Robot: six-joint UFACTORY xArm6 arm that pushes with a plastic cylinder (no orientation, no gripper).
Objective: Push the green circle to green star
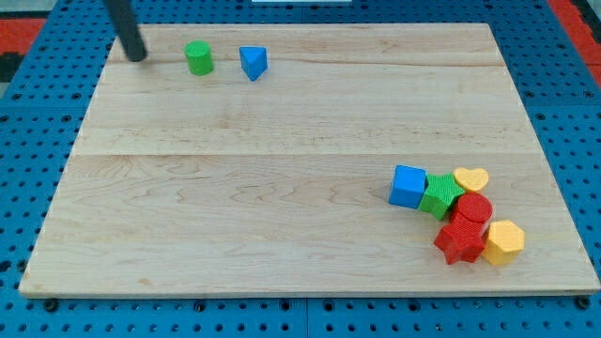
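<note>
My bare-rod tip (137, 56), clawless, is sitting left of the green circle (198, 58), risking shoving it into the blue triangle (253, 63) instead of the green star (441, 195).

My tip (137, 56) rests on the wooden board (235, 188) near its top-left corner. Just to its right stands the green circle (198, 58), apart from it, and beyond that the blue triangle (253, 63). Far off toward the view's bottom right, a cluster touches together: blue cube (408, 186), green star (440, 196), yellow heart (470, 178), red circle (473, 209), red star (459, 240), yellow hexagon (504, 241).
</note>
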